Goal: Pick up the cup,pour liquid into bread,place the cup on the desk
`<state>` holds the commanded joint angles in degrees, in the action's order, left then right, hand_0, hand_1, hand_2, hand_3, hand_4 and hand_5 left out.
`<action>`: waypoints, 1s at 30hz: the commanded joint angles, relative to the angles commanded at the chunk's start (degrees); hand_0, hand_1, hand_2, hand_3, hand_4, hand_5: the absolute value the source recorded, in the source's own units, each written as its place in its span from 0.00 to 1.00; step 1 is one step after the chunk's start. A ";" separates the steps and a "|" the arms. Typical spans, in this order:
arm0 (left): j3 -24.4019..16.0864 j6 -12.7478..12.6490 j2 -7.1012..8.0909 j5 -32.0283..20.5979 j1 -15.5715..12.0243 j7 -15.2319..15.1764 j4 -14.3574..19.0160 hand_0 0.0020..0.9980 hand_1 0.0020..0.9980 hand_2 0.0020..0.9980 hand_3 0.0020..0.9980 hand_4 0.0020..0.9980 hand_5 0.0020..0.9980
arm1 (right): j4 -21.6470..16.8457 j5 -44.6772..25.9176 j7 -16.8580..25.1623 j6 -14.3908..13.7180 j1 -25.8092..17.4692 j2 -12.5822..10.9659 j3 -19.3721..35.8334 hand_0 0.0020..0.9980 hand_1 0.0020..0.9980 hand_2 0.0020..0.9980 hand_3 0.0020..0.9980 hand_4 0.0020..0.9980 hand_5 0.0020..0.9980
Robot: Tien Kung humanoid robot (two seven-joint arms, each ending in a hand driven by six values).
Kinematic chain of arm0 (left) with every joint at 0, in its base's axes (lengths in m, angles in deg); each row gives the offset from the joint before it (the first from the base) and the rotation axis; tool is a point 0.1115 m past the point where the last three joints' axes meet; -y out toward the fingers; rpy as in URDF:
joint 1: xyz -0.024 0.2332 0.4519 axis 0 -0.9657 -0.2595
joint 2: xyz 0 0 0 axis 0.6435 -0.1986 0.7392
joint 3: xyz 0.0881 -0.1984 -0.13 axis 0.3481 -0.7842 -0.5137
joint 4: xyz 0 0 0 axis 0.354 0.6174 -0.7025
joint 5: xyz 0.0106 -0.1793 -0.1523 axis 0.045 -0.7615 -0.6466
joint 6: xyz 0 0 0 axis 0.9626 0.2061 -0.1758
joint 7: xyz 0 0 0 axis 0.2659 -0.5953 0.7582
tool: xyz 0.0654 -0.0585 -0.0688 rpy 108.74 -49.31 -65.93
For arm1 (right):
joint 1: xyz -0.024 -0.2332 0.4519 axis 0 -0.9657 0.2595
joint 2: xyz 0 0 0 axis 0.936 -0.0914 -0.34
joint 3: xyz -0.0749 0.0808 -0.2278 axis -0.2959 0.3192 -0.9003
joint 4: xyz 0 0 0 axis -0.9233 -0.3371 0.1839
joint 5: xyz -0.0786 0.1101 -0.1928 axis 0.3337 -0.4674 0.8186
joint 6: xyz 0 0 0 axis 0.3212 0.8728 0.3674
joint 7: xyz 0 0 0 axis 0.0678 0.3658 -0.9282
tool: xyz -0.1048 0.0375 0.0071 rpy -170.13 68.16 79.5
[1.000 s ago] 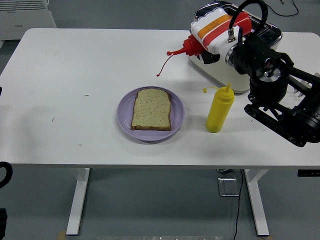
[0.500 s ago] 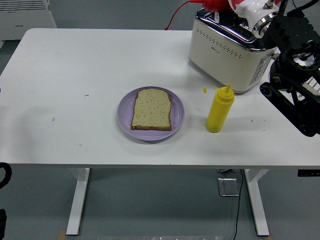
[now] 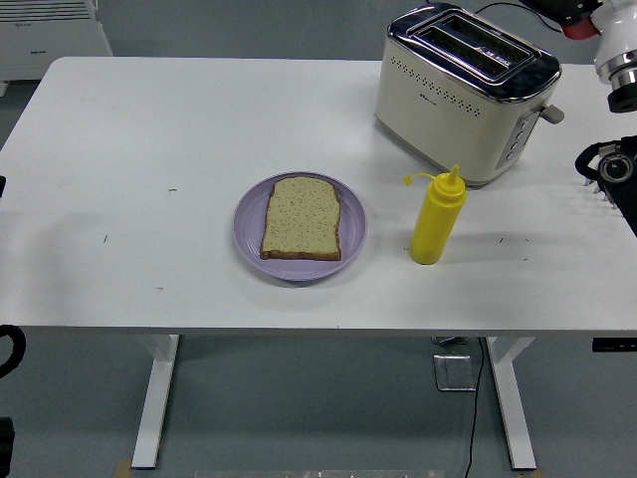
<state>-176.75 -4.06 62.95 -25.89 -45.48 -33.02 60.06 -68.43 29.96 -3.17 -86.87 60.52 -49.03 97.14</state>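
While the red squeeze bottle [image 3: 577, 27] shows only as a sliver at the top right corner, behind the cream and chrome toaster [image 3: 466, 93], the right hand [image 3: 619, 60] holding it is mostly out of frame and its fingers cannot be judged. Left of the toaster and nearer the table's front, the round lilac plate [image 3: 249, 221] holds one slice of seeded bread [image 3: 302, 218]. A yellow squeeze bottle [image 3: 437, 218] stands upright just in front of the toaster. Half a second ago the arm covered the toaster's right end; now it has pulled away to the edge.
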 joint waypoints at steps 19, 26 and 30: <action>0.88 -0.12 0.00 -0.05 -0.38 0.05 -0.10 0.78 0.73 0.73 0.66 0.52 0.94 | 0.82 -46.14 6.48 -1.78 -12.18 -1.79 5.52 0.13 0.23 0.33 0.41 0.59 0.24; 0.76 -0.14 0.00 -0.07 -0.39 0.06 -0.10 0.78 0.73 0.73 0.66 0.52 0.94 | 3.02 -47.49 11.41 -4.35 -15.30 -2.10 3.78 0.15 0.23 0.33 0.40 0.58 0.24; 0.70 -0.11 0.00 -0.09 -0.25 0.05 -0.16 0.78 0.73 0.73 0.66 0.52 0.94 | 4.38 -46.84 15.22 -5.17 -16.81 -1.74 2.14 0.15 0.22 0.33 0.40 0.57 0.26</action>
<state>-176.06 -4.17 62.95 -25.98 -45.73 -32.97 59.90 -64.05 -16.88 12.05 -92.04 43.71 -50.77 99.27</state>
